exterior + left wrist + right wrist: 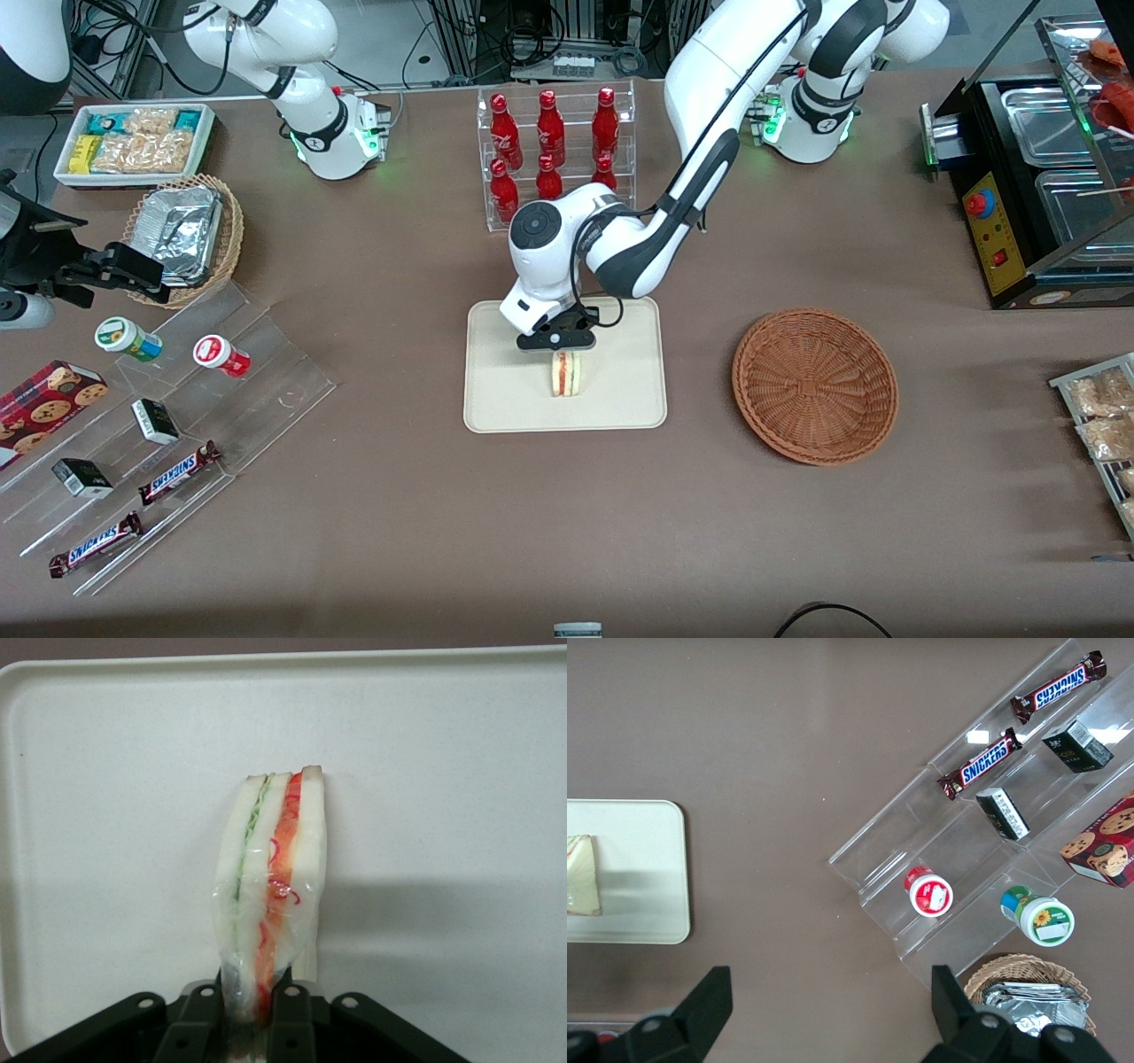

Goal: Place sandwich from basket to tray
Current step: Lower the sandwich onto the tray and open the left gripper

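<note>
The sandwich [564,374] [270,877] [582,875], a clear-wrapped wedge with green and red filling, stands on its edge at the middle of the cream tray [505,399] [443,771] [647,859]. Whether it rests on the tray or hangs just above it I cannot tell. My left gripper [564,350] [253,979] is directly above it, shut on the sandwich's upper end, with both fingers pressed against the wrap. The round reddish-brown basket [815,385] lies beside the tray toward the working arm's end of the table, with nothing in it.
A clear rack of red bottles [554,151] stands just farther from the camera than the tray. Toward the parked arm's end are a stepped acrylic display [168,425] with snack bars, a tan basket of foil trays [182,235] and a white bin [133,142]. A black food warmer [1036,195] is at the working arm's end.
</note>
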Robot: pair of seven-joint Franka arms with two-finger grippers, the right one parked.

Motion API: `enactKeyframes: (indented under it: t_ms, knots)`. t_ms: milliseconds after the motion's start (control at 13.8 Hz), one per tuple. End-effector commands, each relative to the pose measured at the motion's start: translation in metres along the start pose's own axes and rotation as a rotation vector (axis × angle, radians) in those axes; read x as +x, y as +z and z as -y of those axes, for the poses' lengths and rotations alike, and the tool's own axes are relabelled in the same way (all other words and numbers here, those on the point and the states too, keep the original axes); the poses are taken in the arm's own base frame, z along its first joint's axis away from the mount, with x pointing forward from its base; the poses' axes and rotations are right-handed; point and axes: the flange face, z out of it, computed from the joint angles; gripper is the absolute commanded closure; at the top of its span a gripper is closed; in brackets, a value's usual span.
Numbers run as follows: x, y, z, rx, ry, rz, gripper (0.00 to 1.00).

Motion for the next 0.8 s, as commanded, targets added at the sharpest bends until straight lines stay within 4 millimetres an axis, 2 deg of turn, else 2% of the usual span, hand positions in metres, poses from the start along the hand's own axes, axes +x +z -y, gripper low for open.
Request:
enactKeyframes:
  t_ms: [0, 72, 217, 289, 361, 506, 651, 723]
  knots:
    - [0.008, -0.012, -0.002, -0.01, -0.003, -0.013, 0.0]
    - [0.012, -0.025, -0.001, -0.02, -0.013, -0.02, 0.0]
    - [0.018, -0.076, 0.009, -0.017, -0.038, -0.032, 0.0]
    - [0.023, -0.106, 0.021, -0.015, -0.063, -0.021, 0.0]
    - [0.034, -0.142, 0.042, -0.025, -0.103, -0.012, 0.0]
    - [0.058, -0.207, 0.103, -0.001, -0.181, 0.011, 0.0]
    - [0.065, -0.257, 0.156, 0.043, -0.172, 0.039, 0.0]
    - [0.071, -0.279, 0.192, 0.053, -0.157, 0.068, 0.0]
